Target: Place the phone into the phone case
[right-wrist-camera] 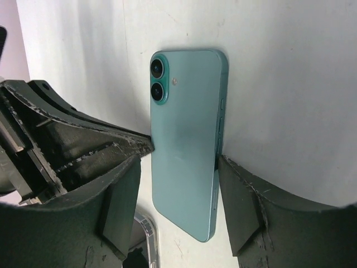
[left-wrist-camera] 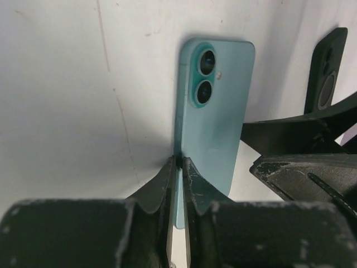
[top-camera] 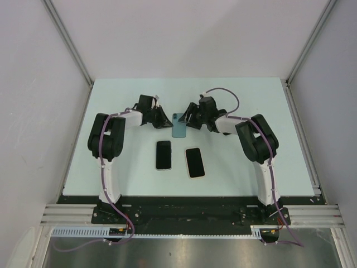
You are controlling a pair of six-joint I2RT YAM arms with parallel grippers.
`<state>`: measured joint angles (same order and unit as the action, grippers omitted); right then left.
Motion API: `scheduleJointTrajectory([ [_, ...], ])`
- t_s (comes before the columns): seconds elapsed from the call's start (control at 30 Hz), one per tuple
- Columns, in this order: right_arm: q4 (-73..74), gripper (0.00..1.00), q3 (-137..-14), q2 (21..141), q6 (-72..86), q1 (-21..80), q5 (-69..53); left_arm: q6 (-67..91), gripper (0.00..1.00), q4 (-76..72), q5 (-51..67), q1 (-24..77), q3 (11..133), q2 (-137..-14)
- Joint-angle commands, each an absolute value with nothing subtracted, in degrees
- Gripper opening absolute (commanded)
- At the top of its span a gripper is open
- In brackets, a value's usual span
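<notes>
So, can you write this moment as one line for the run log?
phone: back visible, uncased | left gripper: shut on phone | right gripper: part open at phone | black case: apart from phone

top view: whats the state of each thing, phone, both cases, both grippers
teal phone: back up, lenses showing, between both grippers, not in a case
left gripper: shut on the teal phone's edge
right gripper: part open across the teal phone's width
black case: lying flat, untouched
light-rimmed case: lying flat beside the black case, untouched
</notes>
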<state>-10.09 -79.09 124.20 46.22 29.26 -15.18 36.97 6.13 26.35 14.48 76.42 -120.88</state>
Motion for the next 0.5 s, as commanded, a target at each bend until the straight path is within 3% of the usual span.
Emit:
scheduleJointTrajectory([
  [0.0, -12.8, 0.62, -80.1, 127.9, 46.6, 30.1, -21.6, 38.8, 0.13, 5.5, 28.5, 16.3, 74.5, -123.0],
  [0.13, -25.5, 0.59, -79.7, 130.6, 57.2, 29.1, -36.3, 39.6, 0.13, 4.4, 29.4, 16.3, 73.7, -123.3],
  [0.47, -47.1, 0.55, -79.0, 132.9, 71.2, 28.7, -46.4, 40.4, 0.11, 2.2, 31.2, 16.3, 71.5, -123.2],
])
